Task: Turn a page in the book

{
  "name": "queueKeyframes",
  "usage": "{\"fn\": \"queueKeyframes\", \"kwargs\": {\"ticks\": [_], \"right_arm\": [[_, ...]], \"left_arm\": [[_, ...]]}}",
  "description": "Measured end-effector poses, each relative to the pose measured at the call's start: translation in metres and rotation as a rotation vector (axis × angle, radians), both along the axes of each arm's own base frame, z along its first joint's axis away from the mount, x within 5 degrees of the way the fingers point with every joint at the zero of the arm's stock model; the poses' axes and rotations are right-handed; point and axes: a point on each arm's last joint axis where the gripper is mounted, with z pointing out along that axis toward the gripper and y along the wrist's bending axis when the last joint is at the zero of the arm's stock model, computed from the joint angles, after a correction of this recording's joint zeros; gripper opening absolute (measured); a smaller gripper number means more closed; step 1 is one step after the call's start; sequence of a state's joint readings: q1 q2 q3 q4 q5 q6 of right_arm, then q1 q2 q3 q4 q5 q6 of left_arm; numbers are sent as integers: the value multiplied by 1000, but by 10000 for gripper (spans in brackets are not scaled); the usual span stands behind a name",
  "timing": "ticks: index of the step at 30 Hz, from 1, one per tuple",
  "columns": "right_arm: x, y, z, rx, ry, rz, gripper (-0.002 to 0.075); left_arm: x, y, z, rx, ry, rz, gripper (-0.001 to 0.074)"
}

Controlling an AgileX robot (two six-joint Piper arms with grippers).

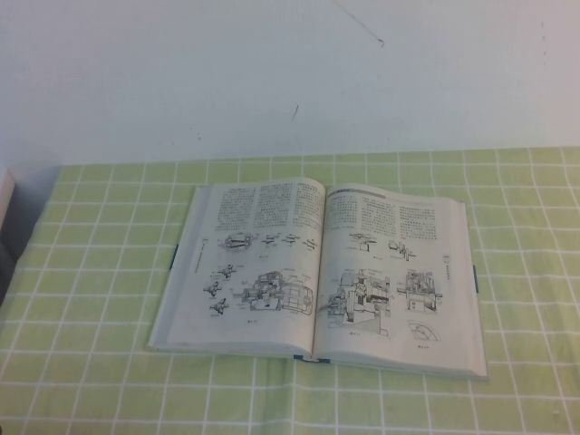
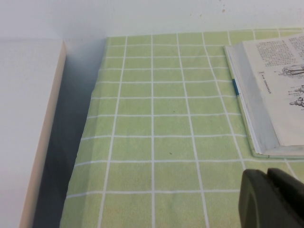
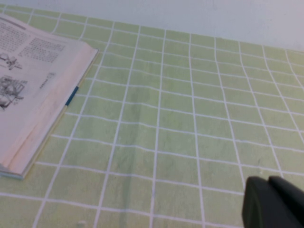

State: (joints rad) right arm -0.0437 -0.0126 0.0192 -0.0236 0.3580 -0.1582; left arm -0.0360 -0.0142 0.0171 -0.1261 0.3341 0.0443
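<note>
A plain white wall is seen behind the bench (image 1: 109, 272), which is covered by a green cloth with a white grid. In the high view, the book (image 1: 317, 276) is laid open and flat near the middle of the bench, its spine running away from the robot — a placement that leaves both outer edges reachable. The page (image 1: 394, 272) on the right, text above cross-section drawings, lies flat, so the turn is judged not yet begun. Neither arm is seen here.

In the left wrist view, the left end effector (image 2: 273, 199) is held above bare cloth, beside the book's left edge (image 2: 247, 104) and apart from it; it is closed.

In the right wrist view, the right end effector (image 3: 273, 204) hangs over open cloth, well apart from the book's right edge (image 3: 57, 109) — it is closed too.
</note>
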Motion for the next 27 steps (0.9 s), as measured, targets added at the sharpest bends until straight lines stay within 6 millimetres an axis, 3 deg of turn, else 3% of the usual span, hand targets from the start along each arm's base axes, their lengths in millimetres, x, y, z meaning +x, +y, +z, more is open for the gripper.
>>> {"fn": "queueKeyframes", "kwargs": {"ticks": [7, 13, 27], "right_arm": [[0, 0, 0, 0, 0, 0, -3], [2, 0, 2, -2, -48, 1, -3], [2, 0, 53, -27, -618, 6, -3]], "left_arm": [[0, 1, 1, 24, -9, 1, -3], [3, 1, 9, 16, -119, 13, -3], [-1, 6, 53, -8, -610, 69, -4]]}}
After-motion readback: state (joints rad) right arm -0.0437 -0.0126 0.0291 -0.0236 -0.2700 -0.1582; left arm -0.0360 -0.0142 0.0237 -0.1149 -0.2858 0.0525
